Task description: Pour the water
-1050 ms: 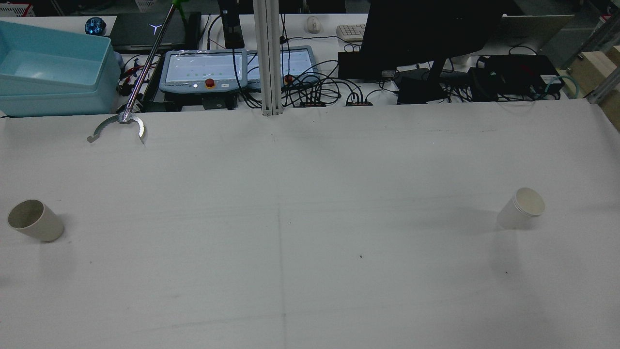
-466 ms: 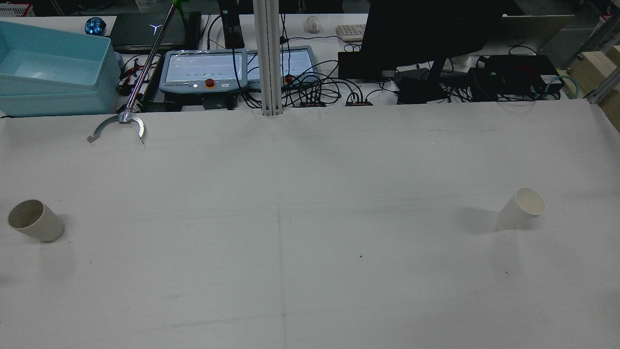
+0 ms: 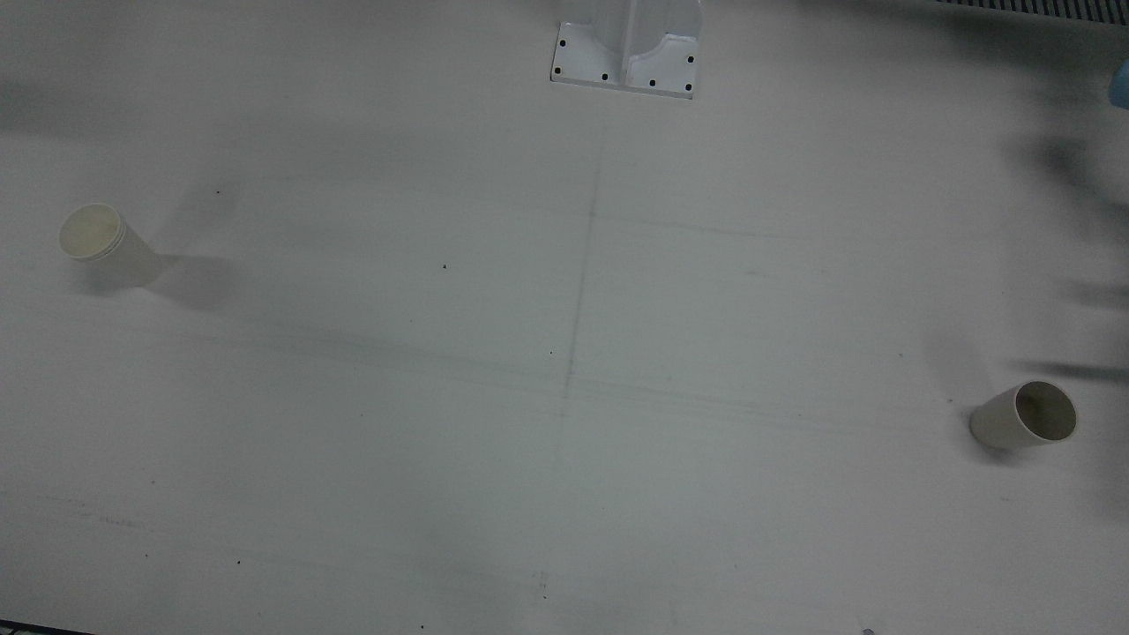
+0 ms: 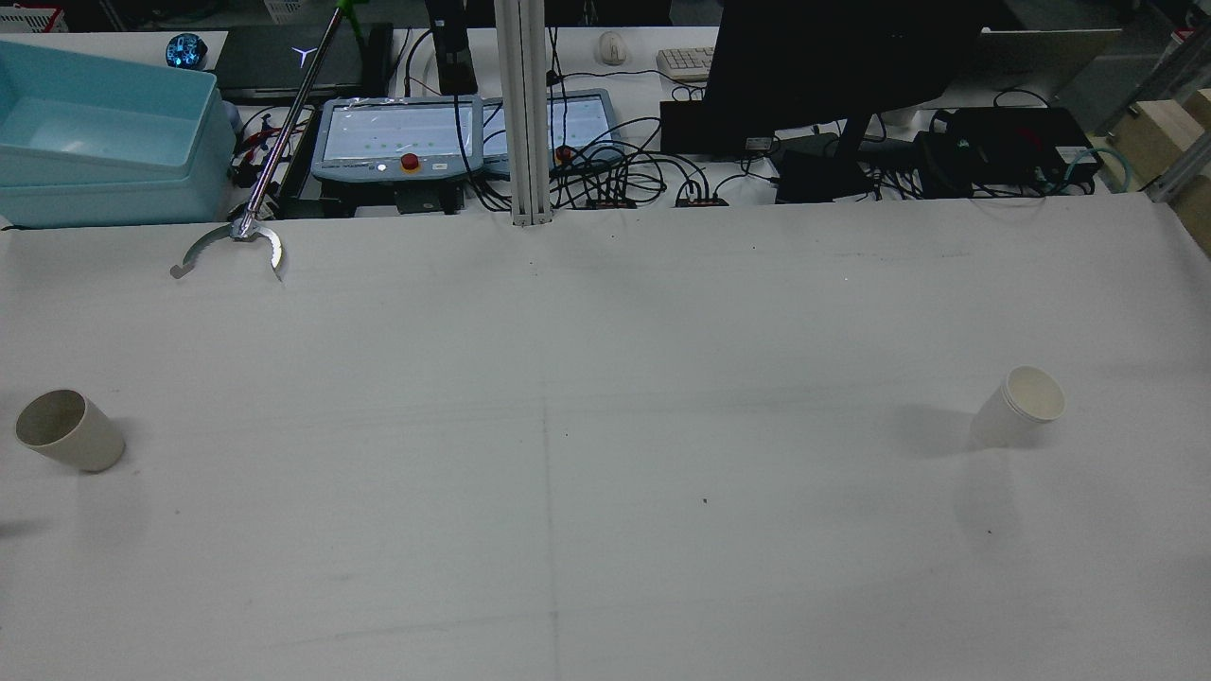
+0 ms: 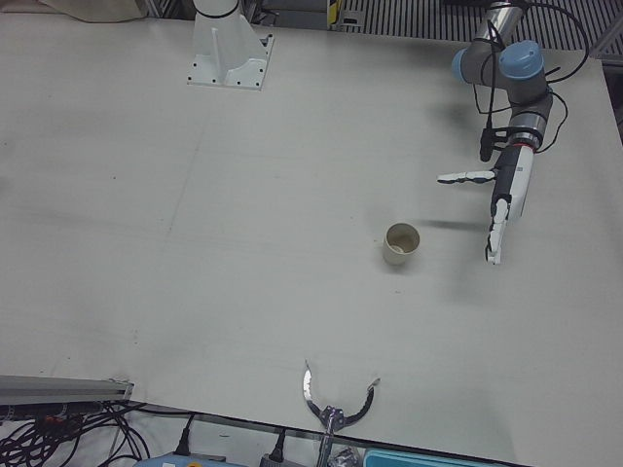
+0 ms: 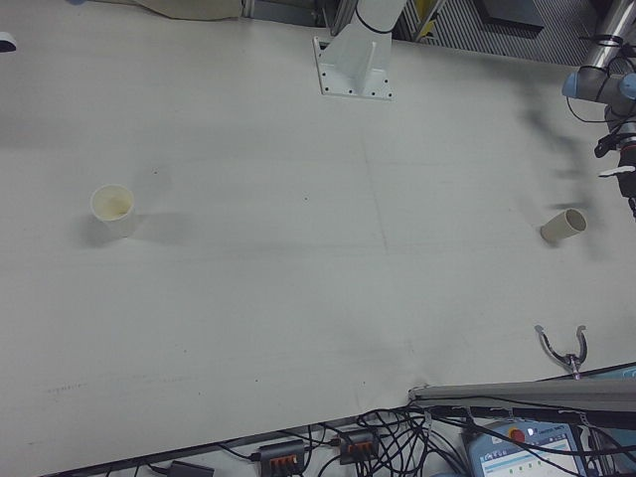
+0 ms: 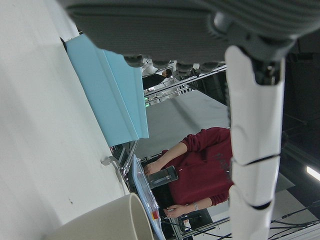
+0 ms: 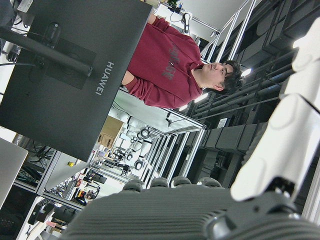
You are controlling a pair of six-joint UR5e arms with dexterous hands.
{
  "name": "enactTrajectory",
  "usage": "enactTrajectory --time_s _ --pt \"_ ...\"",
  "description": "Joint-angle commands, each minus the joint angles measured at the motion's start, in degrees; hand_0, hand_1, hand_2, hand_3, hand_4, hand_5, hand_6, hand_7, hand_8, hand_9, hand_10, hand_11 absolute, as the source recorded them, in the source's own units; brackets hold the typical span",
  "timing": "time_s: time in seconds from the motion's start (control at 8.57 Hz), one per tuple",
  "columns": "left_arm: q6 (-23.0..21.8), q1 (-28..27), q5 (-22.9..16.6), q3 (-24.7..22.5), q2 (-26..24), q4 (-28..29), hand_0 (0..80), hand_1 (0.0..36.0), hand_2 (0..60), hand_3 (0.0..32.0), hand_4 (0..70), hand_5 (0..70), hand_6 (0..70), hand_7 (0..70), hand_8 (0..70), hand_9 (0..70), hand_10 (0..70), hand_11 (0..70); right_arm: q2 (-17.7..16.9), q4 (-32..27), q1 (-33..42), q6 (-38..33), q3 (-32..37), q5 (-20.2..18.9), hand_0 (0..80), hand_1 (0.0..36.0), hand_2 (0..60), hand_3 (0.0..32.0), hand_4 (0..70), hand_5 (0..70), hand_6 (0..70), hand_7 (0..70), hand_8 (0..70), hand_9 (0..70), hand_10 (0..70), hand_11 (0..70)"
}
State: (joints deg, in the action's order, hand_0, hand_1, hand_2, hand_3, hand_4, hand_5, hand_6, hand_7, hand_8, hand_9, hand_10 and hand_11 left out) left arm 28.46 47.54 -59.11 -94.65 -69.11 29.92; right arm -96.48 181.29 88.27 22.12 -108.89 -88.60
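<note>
- The left hand (image 5: 501, 190) hangs above the desk (image 5: 243, 243) with its fingers (image 5: 495, 233) spread and holding nothing. The nearer cup (image 5: 400, 243) stands upright on the desk, off to the side of those fingers and below them, clearly apart.
- If the fingers close from this height or this offset, they likely catch only the rim or miss entirely. The cup looks light, so a glancing touch could tip it and roll it away.
- Whether this cup holds water I cannot tell; its inside looks dark. If it does, a knock or a hard squeeze on the thin wall spills it across the desk.
- The right hand (image 8: 280, 150) appears only in its own camera, where part of one pale finger shows against the lab racks and lights. That is too little to say whether its fingers are apart or curled. The other cup (image 6: 112, 205) stands far from the left fingers, on the opposite half of the desk, with no hand near it in the wide views.
- The two cups are well apart, so one must be carried a long way. A loose hold or a tilt during that trip would lose water early.
- A metal claw tool (image 5: 336, 404) lies at the desk's edge, past the cup from the fingers. A wide sweep could strike it.
- A person (image 7: 200, 165) stands beyond the desk.
</note>
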Motion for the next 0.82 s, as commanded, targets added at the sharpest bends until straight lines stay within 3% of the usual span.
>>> enactTrajectory --time_s 0.0,0.12,0.47,0.58,0.7 --pt "-0.34 -5.17 0.92 5.00 -4.19 0.57 56.9 24.0 4.3 0.0 2.8 1.2 0.0 4.7 0.0 0.0 0.4 3.3 -2.29 -0.41 0.07 2.63 1.65 0.00 45.7 12.6 7.7 0.0 0.0 0.0 0.0 0.0 0.0 0.0 0.0 0.0" --pt "-1.21 -5.17 1.10 4.91 -4.28 0.49 56.6 23.6 4.0 0.0 2.8 1.1 0.0 5.0 0.0 0.0 0.1 2.9 -2.05 -2.67 -0.02 3.27 7.23 -0.17 45.6 12.4 7.0 0.0 0.0 0.0 0.0 0.0 0.0 0.0 0.0 0.0" --pt "-1.13 -5.44 3.90 7.01 -5.41 2.57 56.0 23.0 4.0 0.0 2.9 1.4 0.0 4.8 0.0 0.0 0.9 3.9 -1.78 -4.81 -0.20 3.10 8.61 0.00 44.6 11.6 5.4 0.0 0.0 0.0 0.0 0.0 0.0 0.0 0.0 0.0" --pt "-2.09 -5.96 8.09 9.20 -6.38 6.95 56.7 23.6 3.6 0.0 3.0 1.6 0.0 4.8 0.0 0.0 1.4 4.6 -1.78 -4.63 -0.64 3.10 8.78 0.00 44.9 11.7 5.4 0.0 0.0 0.0 0.0 0.0 0.0 0.0 0.0 0.0" --pt "-6.19 -7.10 10.57 9.39 -6.39 7.86 55.9 23.4 4.3 0.0 2.1 0.6 0.0 4.7 0.0 0.0 2.3 6.1 -1.61 -4.54 -1.25 3.10 8.87 0.00 44.7 11.6 5.5 0.0 0.0 0.0 0.0 0.0 0.0 0.0 0.0 0.0"
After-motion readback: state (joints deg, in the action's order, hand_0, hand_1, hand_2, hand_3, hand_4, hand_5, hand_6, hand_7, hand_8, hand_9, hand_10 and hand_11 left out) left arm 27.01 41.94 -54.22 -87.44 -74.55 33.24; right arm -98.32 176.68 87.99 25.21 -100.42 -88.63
